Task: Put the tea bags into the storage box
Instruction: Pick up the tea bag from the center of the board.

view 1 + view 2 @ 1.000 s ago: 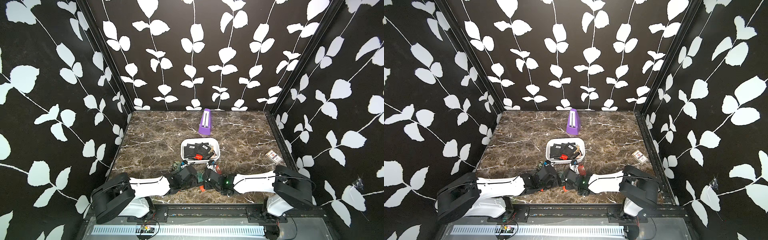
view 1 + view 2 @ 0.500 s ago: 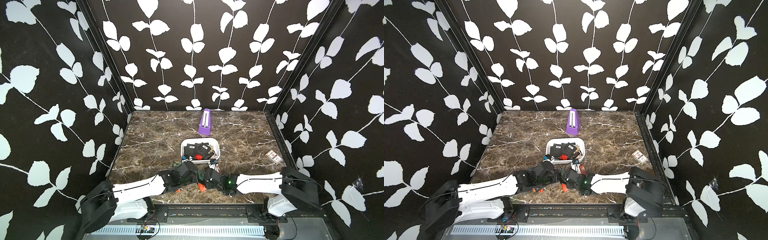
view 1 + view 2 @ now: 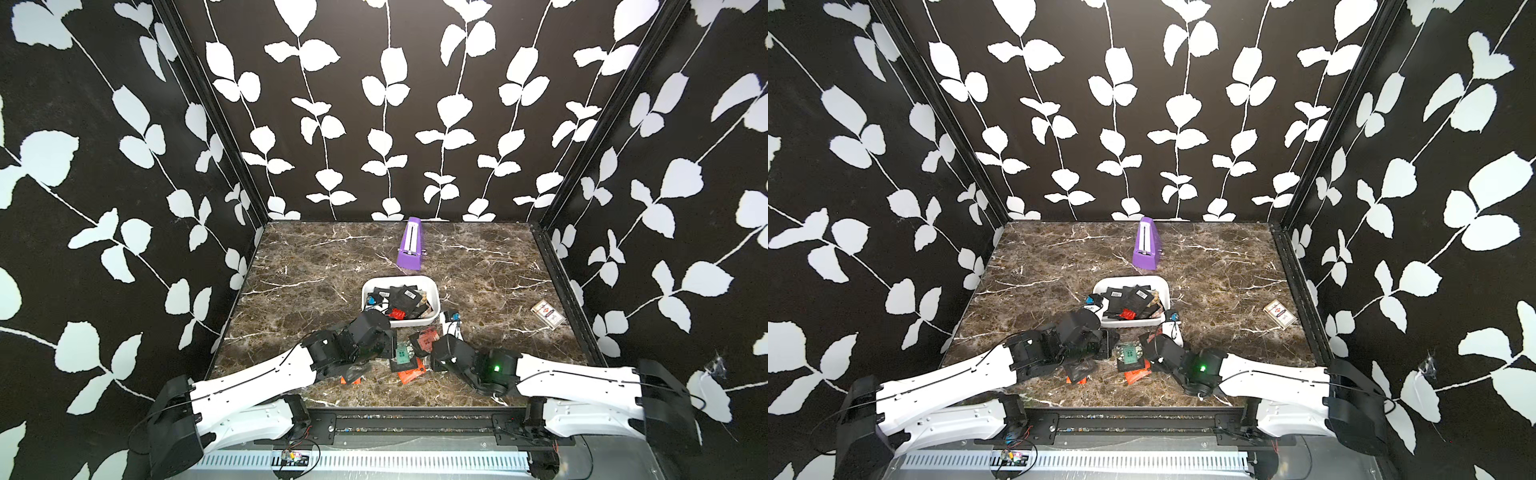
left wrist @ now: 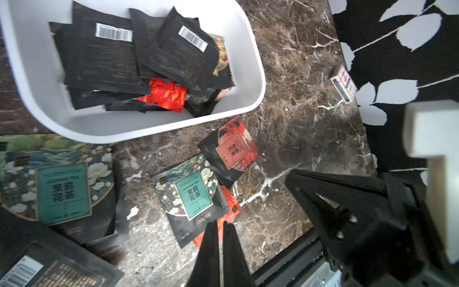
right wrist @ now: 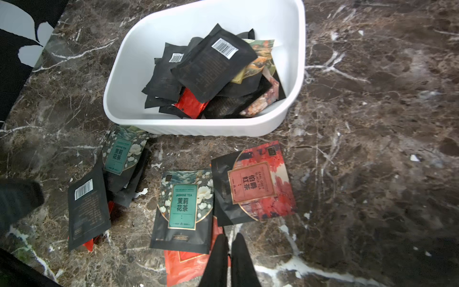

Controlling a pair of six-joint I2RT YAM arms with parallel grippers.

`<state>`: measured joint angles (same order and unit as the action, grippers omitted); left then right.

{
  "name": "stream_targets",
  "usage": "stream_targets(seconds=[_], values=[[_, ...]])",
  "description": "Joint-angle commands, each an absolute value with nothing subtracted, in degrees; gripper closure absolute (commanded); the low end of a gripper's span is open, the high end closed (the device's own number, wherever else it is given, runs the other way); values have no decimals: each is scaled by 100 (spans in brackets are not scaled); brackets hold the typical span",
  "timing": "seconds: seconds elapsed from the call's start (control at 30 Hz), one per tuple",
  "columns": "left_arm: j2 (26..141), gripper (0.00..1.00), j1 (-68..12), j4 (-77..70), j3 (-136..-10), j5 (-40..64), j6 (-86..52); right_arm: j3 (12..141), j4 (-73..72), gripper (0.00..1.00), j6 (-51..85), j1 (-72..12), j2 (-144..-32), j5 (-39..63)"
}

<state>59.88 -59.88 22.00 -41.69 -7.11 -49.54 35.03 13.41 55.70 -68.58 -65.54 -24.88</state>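
The storage box [image 3: 434, 293] stands on the table [image 3: 316, 291] with tea bags [image 3: 405, 296] in it; other tea bags [image 3: 402, 355] lie before it, the wedge [image 3: 409, 249] behind it, the card pack [image 3: 547, 314] far right.

Even bright light; top views sharp, wide-angle bowed; wrist edges blurred.

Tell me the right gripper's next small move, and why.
Probably close the right gripper fully: its jaws are not quite shut, poised by the green-faced jasmine foil sachet, which lies on the marble tabletop outside the white plastic storage tub.
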Motion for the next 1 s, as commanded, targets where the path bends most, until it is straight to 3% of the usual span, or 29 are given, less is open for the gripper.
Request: stream_targets(seconds=[0.0, 0.23, 0.57, 0.97], values=[[5995, 90, -6012, 2275, -3868, -928, -5168, 3272, 986, 93, 5421, -6882, -6612, -2346], [6307, 71, -5833, 1220, -3055, -731, -5746, 3493, -165, 100, 5416, -6883, -7706, -1472], [6591, 56, -5704, 383, -2629, -571, -5997, 3616, -782, 100, 5555, -6562, -8620, -1079], [7017, 55, -5710, -106, -2452, -292, -6246, 3668, -660, 100, 5601, -6480, -8971, -1024]])
